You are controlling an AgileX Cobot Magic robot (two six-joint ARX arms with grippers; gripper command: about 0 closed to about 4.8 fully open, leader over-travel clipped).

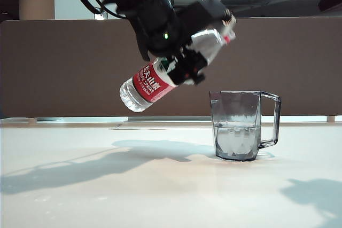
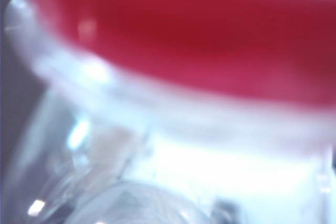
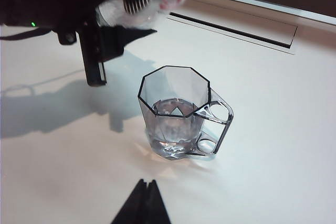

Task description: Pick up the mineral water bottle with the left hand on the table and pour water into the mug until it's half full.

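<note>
1. Exterior view, upper centre: the left gripper (image 1: pixel 184 60) is clamped round the mineral water bottle (image 1: pixel 155 81), tilted neck-up above the table (image 1: pixel 80 196).
2. Right of centre, the mug (image 1: pixel 238 126) stands about half full of water (image 1: pixel 236 140).
3. Bottom edge of the right wrist view: the right gripper (image 3: pixel 144 203) has its fingers pressed together, holding nothing.

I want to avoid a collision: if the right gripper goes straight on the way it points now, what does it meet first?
Probably the mug: the right gripper, jaws together, points toward it across bare table. Depth is unclear, so it might touch the table first.
</note>
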